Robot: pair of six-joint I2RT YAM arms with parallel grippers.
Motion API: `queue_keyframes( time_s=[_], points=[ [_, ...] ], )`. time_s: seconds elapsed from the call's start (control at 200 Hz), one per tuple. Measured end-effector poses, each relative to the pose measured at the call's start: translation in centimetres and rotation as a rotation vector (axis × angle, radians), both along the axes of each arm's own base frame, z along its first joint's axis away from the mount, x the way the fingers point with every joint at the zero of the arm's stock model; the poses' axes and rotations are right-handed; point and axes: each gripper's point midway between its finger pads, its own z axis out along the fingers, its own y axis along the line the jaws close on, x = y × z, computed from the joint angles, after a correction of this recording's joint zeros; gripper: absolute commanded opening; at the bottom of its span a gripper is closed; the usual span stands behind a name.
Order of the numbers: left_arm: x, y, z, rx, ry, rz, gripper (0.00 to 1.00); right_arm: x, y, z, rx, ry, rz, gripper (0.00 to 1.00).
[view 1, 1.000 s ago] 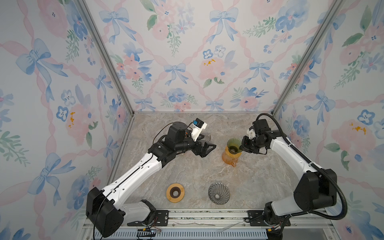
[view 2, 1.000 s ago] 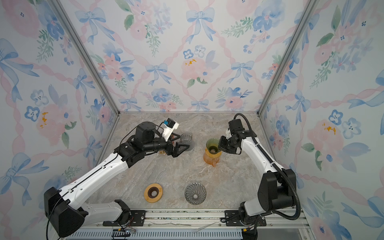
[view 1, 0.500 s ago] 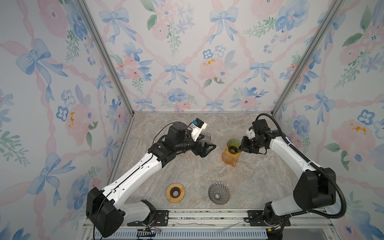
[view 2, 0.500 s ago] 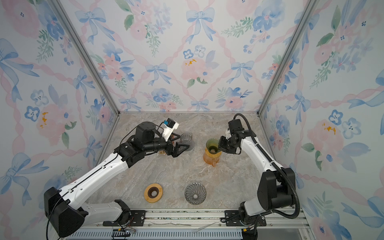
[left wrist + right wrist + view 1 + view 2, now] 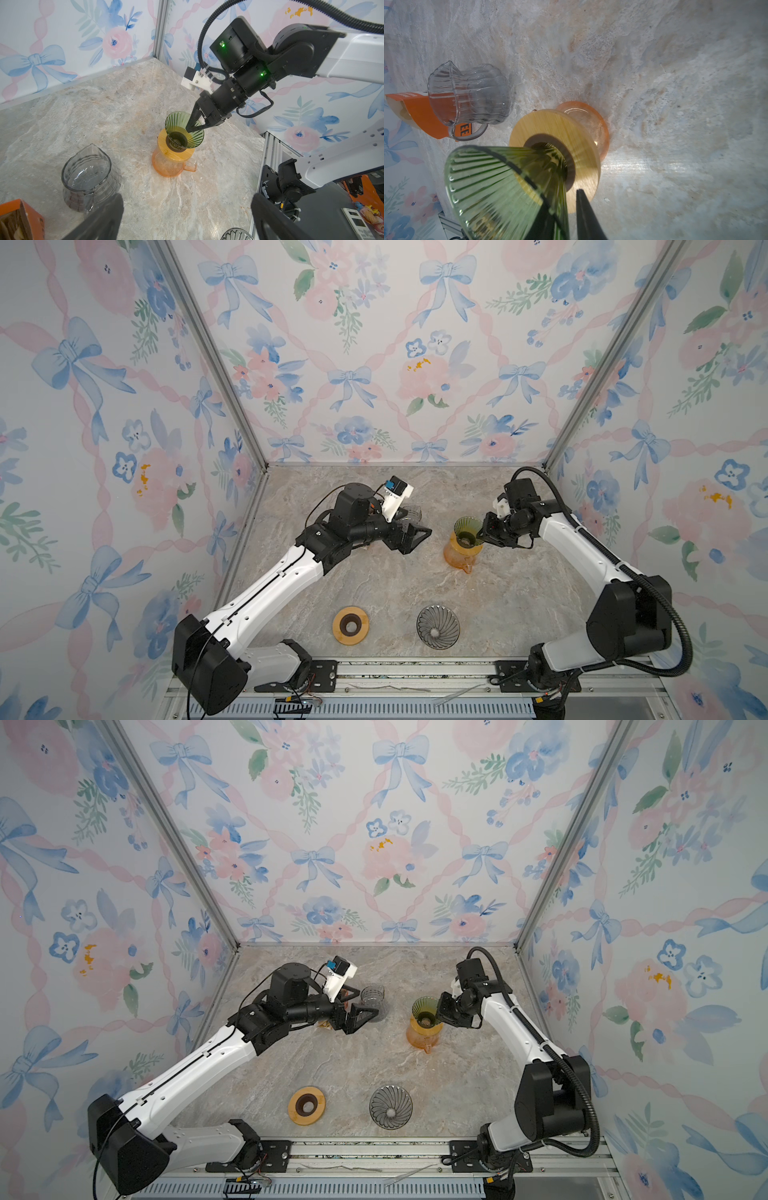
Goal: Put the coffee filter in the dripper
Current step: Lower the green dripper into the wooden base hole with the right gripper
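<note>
Top views are both showing the left end effector (image 5: 409,536) hovering with its jaws spread wide and empty over the back of the table (image 5: 374,585). It is facing the green glass dripper (image 5: 467,527), which is sitting across the middle on the orange carafe (image 5: 458,558), and the right end effector (image 5: 481,532) is hanging at the dripper's rim. Left wrist view is showing the coffee filters (image 5: 12,228) lying in the orange box (image 5: 31,216) just beside the left jaws, next to the grey glass server (image 5: 89,176), while the dripper is sitting tilted in its wooden collar (image 5: 164,145). Right wrist view is showing the right jaws parted narrowly and straddling the dripper's wall, the outer finger (image 5: 584,216) standing just clear of the glass. Judging from this, the left arm is lying far nearer the filters, so the pick is falling to it, with the dripper's open mouth waiting ahead of those jaws.
</note>
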Motion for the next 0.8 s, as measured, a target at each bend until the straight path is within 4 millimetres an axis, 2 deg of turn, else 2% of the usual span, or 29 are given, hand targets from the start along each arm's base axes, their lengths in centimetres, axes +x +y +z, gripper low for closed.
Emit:
queue_keyframes(
  time_s=[0.44,0.8],
  points=[
    [0.12,0.1,0.01,0.0,0.0,0.004,0.98,0.03,-0.03,0.04,-0.002,-0.002,0.0,0.23],
    [0.16,0.14,0.01,0.0,0.0,0.005,0.98,0.48,0.0,0.72,-0.001,-0.021,-0.001,0.16]
  ],
)
